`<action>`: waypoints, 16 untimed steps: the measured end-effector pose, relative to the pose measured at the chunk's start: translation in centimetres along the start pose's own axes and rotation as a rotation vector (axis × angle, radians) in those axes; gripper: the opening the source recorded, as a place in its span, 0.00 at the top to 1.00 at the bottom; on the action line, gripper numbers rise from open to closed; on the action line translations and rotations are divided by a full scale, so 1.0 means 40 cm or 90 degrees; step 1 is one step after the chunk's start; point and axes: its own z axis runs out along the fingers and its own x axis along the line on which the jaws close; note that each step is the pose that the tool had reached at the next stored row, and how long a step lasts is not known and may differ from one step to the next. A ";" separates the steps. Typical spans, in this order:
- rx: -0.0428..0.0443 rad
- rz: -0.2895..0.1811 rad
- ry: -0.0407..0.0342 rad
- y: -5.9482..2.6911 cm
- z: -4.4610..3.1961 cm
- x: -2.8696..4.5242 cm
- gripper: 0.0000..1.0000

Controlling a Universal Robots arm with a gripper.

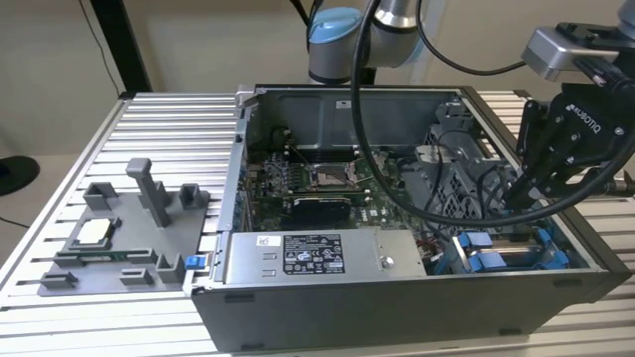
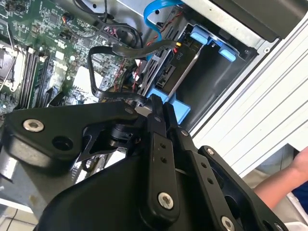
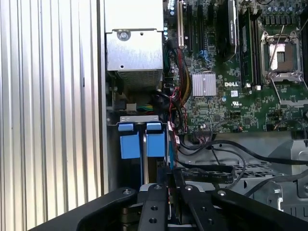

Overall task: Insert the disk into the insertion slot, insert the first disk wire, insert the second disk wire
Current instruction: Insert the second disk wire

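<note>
Hanging over the drive-bay corner of the open computer case, the gripper has its fingers pinched together on what looks like a black cable end; in the second wrist view the fingertips meet with no gap, and a flat black wire loops away from them toward the motherboard

- Disk: seated in the insertion slot at the exterior view's right end of the case. Its dark edge shows in the second wrist view, standing on edge between blue plastic tabs. First wrist view shows two blue tabs just ahead of the closed fingers
- Judged stage: disk step done, a wire step in hand. Which of the two wires, I cannot tell
- Blue ribbon cable curves above the disk, close to the route the held connector needs

Risks, as judgement:
- Connector tilted in the fingers: it would catch on the disk's port edge and jam or bend rather than seat
- Slack black wire loop snagging on the red and black wire bundle beside the bay, dragging the connector off line
- Thick black arm cable draped across the case interior, could brush board parts as the arm shifts
- A person's arm sits near the table edge in the second wrist view, close to the working side
</note>
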 end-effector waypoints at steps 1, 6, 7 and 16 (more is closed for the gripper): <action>0.0000 0.000 0.0000 0.000 0.000 0.000 1.00; 0.0003 0.000 -0.0001 0.000 0.000 0.000 1.00; 0.0011 0.000 -0.0001 0.001 0.000 0.000 1.00; 0.0437 -0.002 -0.0027 0.024 0.016 0.003 1.00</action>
